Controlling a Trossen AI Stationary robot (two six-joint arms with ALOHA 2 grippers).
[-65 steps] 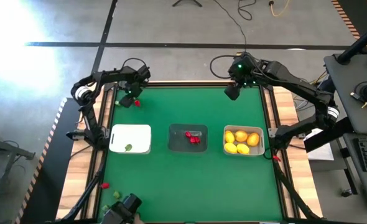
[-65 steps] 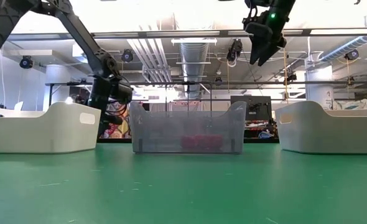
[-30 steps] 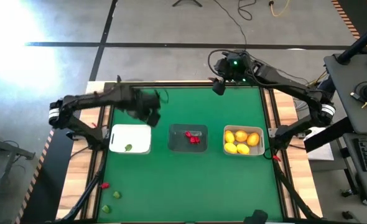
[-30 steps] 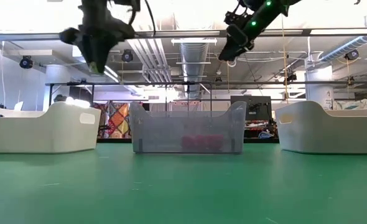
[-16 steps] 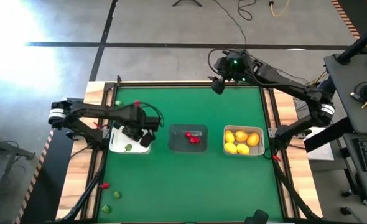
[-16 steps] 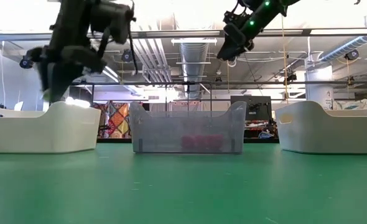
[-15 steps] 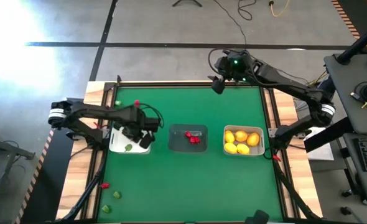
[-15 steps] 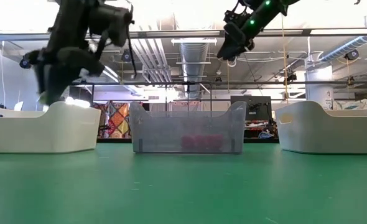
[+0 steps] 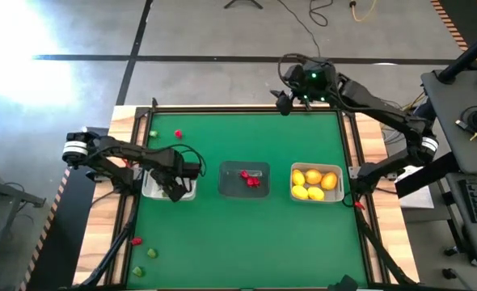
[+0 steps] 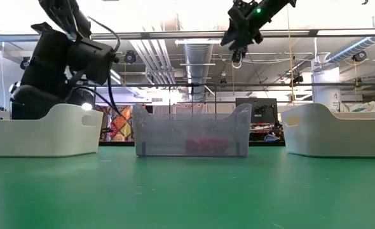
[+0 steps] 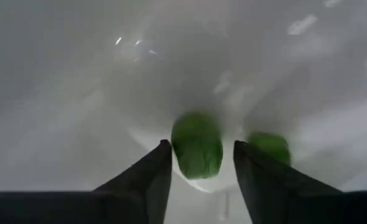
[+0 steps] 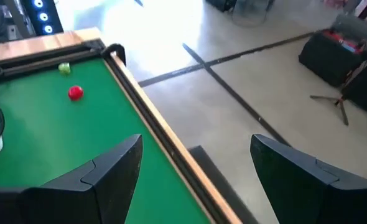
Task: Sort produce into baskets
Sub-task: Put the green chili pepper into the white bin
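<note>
Left gripper (image 11: 199, 163), now down inside the white basket (image 9: 147, 188), is spread around an upright green piece (image 11: 197, 144); right gripper (image 12: 196, 168) hangs spread.

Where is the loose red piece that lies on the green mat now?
In the high view the red piece lies on the green mat near its far left corner, beside a small green piece and beyond the white basket.
</note>
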